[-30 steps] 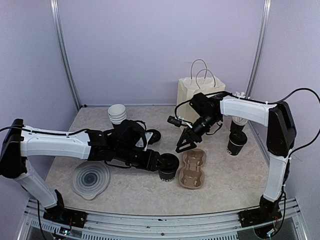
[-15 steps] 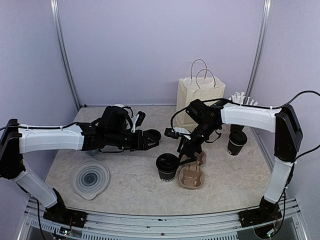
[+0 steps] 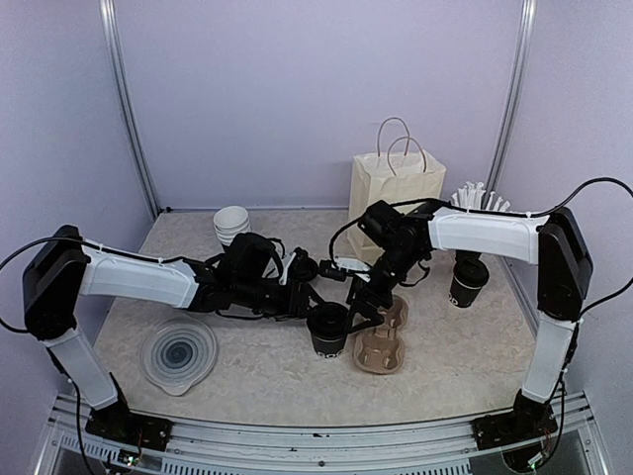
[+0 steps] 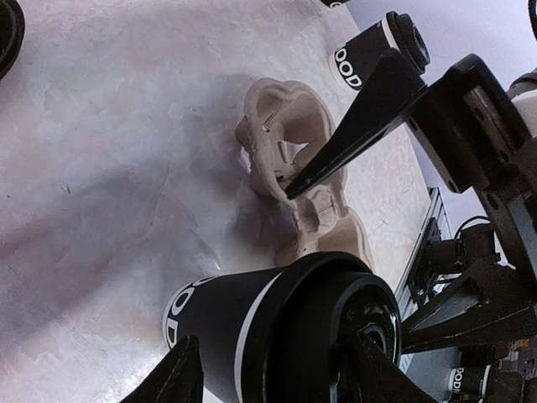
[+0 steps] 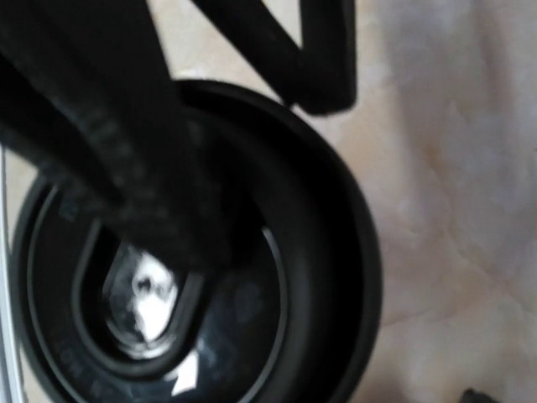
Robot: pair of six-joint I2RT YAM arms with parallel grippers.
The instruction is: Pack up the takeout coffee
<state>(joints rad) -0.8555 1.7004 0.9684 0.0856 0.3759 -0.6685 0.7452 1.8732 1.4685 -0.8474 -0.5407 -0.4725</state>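
Observation:
A lidded black coffee cup stands upright just left of the brown pulp carrier tray, which lies flat with no cups in it. My left gripper is open at the cup's upper left. In the left wrist view its fingers straddle the cup from above. My right gripper is open, low between the cup and the tray. One finger points at the tray. The right wrist view is filled by the cup's lid. A second lidded cup stands at the right.
A cream paper bag with handles stands at the back. A stack of lidless white cups is at the back left. A loose black lid lies behind the left gripper. A clear round lid lies front left. White straws stand far right.
My left gripper let go of the cup, drew back toward the loose lid, then came back open to the cup. My right gripper came down left beside the cup and tray.

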